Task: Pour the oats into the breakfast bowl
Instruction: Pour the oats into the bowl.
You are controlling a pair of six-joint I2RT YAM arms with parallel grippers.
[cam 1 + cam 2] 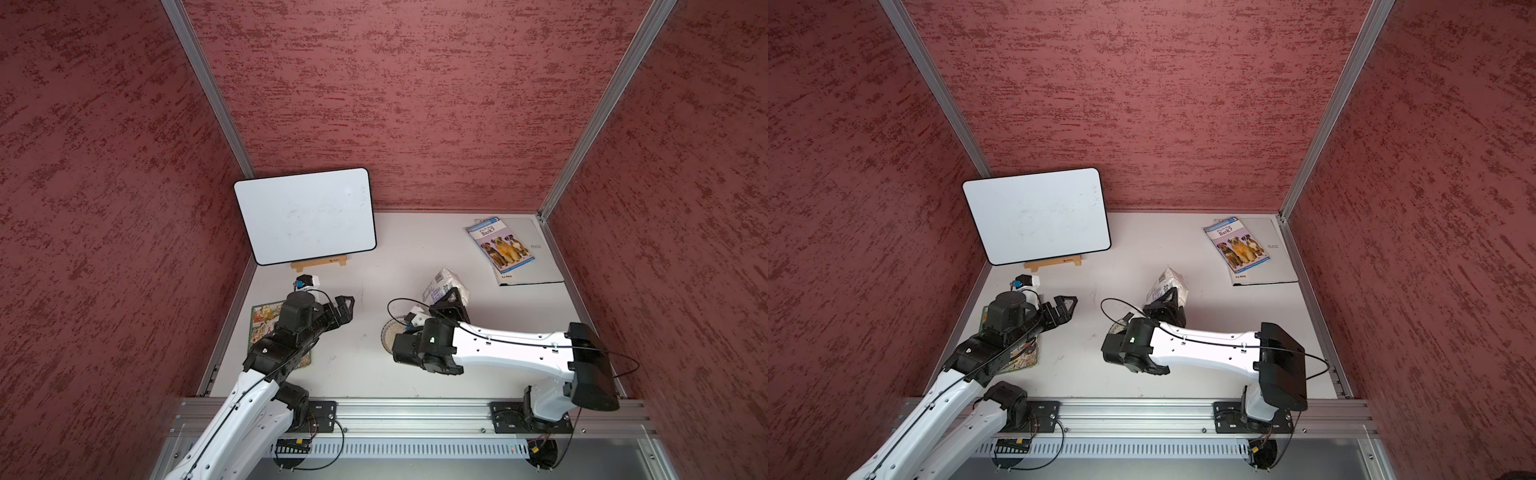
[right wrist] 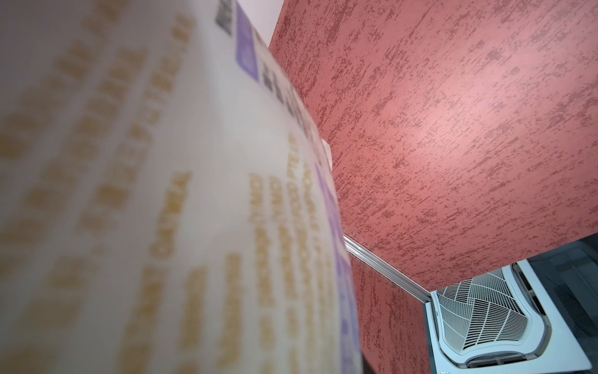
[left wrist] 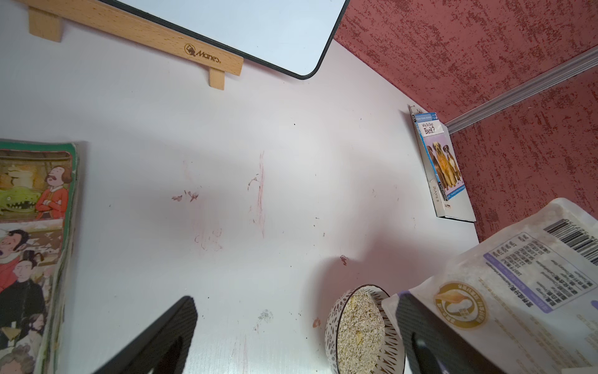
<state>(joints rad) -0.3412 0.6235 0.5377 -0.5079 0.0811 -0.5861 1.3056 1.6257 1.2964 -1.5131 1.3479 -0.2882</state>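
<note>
Right claw point(image 1: 451, 298) clenched on oat pouch point(image 1: 441, 284), left claw point(image 1: 347, 309) spread wide, empty.

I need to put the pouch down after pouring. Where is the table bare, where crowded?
Bare: the back strip between whiteboard and dog book; the middle between comic book and bowl; the front along the rail. Crowded: around the bowl, where the right tool holds the pouch close by; the open left tool hovers near the comic book.
</note>
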